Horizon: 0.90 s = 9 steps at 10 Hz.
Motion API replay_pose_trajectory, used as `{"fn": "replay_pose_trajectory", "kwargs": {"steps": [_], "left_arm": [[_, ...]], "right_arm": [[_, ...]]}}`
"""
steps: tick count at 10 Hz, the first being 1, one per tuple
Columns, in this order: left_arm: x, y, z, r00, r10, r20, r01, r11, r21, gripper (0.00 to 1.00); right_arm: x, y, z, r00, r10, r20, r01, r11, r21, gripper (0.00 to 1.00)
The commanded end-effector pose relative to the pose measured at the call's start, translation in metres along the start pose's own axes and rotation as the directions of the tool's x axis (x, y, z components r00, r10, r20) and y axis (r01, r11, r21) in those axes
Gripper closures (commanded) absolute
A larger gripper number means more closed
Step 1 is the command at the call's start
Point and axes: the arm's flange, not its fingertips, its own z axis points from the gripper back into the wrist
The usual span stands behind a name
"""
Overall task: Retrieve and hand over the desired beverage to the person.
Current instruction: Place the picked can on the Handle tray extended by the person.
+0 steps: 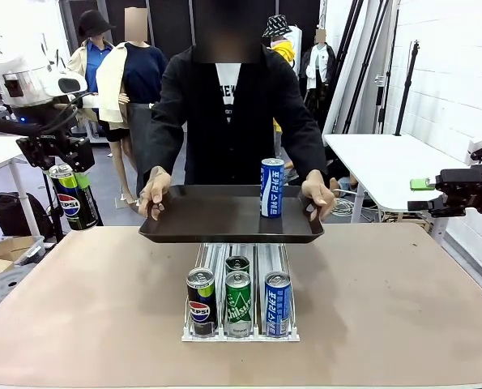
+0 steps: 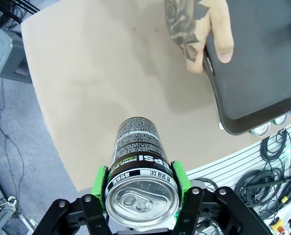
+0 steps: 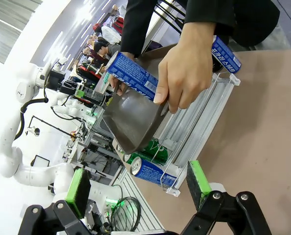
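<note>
The person [image 1: 224,105] in a black jacket stands at the far side, holding a dark tray [image 1: 216,217] over the table with both hands. A blue can [image 1: 271,188] stands upright on the tray's right part. My left gripper [image 1: 62,164] hangs off the table's left edge, shut on a black Pepsi can [image 1: 72,198] with a green band. In the left wrist view the Pepsi can [image 2: 138,161] sits between the green pads [image 2: 100,188], and the person's hand [image 2: 204,34] grips the tray [image 2: 262,63]. My right gripper [image 3: 138,185] is open with nothing between its fingers, at the far right [image 1: 455,190].
A clear can rack [image 1: 239,328] stands near the table's front middle with a Pepsi can [image 1: 200,300], two green cans [image 1: 238,293] and a blue can [image 1: 278,301]. A white table [image 1: 386,162] is at the back right. A grey base [image 2: 6,46] sits on the floor by the left edge.
</note>
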Motion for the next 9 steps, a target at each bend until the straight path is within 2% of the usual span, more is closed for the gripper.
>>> {"fn": "replay_pose_trajectory", "kwargs": {"steps": [1,3,6,9], "left_arm": [[0.0,0.0,0.0,1.0,0.0,0.0,0.0,1.0,0.0,1.0],[-0.001,-0.003,0.025,0.998,0.067,-0.023,-0.066,0.998,0.017,1.0],[0.014,-0.019,0.081,0.994,0.11,0.003,-0.11,0.994,0.03,1.0],[0.048,-0.054,0.112,0.998,0.067,0.003,-0.067,0.998,0.021,1.0]], "right_arm": [[0.0,0.001,-0.001,1.0,0.002,0.007,-0.002,1.0,0.012,0.0],[0.0,0.001,-0.001,1.0,0.002,0.007,-0.002,1.0,0.012,0.0],[0.0,0.001,-0.001,1.0,0.002,0.007,-0.002,1.0,0.012,0.0],[0.0,0.001,-0.001,1.0,0.002,0.007,-0.002,1.0,0.012,0.0]]}}
